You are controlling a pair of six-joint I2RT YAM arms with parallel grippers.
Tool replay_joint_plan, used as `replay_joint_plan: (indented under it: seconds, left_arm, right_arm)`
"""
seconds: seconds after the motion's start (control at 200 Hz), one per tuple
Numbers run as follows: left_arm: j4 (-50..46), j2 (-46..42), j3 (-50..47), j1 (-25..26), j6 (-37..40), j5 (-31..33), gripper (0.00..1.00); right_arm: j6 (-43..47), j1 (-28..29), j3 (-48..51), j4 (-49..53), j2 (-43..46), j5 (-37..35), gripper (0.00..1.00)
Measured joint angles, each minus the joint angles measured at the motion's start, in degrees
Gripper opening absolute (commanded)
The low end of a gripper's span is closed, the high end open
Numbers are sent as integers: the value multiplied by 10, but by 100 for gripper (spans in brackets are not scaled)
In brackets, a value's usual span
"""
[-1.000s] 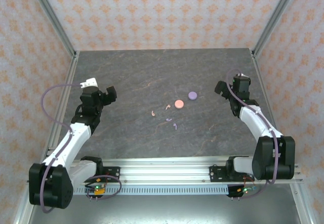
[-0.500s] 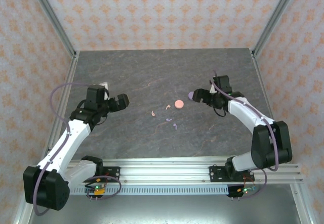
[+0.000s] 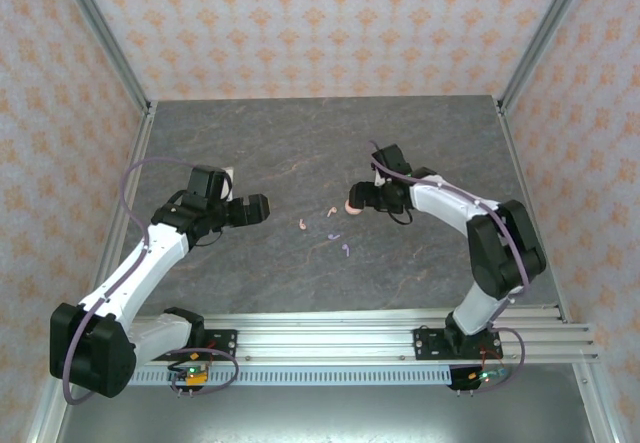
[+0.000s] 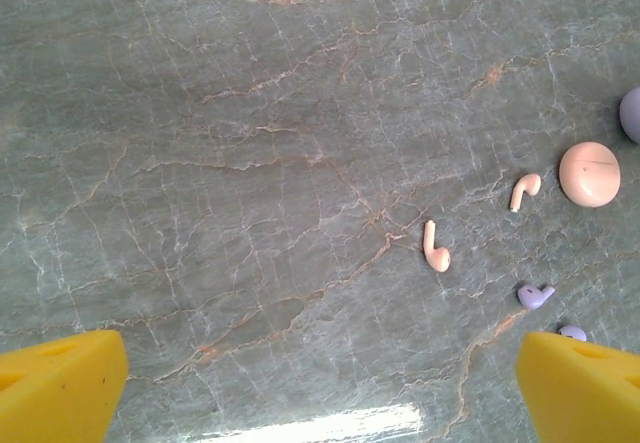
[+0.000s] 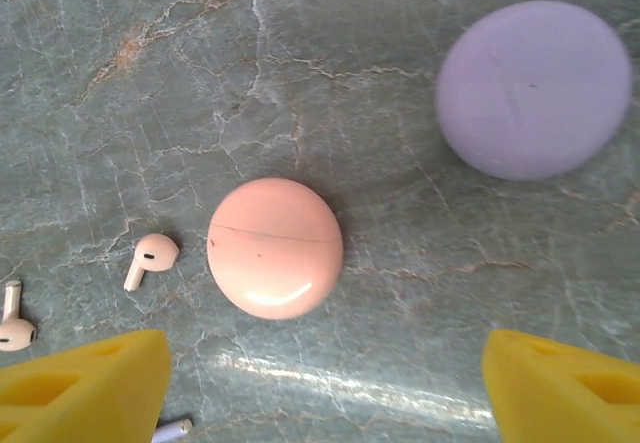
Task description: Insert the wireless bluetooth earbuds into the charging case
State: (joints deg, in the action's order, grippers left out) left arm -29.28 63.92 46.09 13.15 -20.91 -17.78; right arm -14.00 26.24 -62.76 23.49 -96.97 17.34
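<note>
Plainly, pink case (image 5: 275, 248) beside lilac case (image 5: 533, 88).

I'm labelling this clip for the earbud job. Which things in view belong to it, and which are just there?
Belongs to the job: pink charging case; lilac charging case; two pale pink earbuds; two lilac earbuds.
Just there: marbled tabletop; patterned walls; aluminium rail.

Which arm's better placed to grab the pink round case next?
Right. The right gripper hangs open above the pink round plastic case; the left gripper is to the left of the tiny pink earbuds.
</note>
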Motion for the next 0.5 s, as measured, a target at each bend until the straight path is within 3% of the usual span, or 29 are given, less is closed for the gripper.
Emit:
replay_joint_plan:
  seconds: [0.501]
  left_arm:
    - [-15,11,8,0,4,9,100]
  right_arm:
    - [-15,41,-91,50,-104,-63,75]
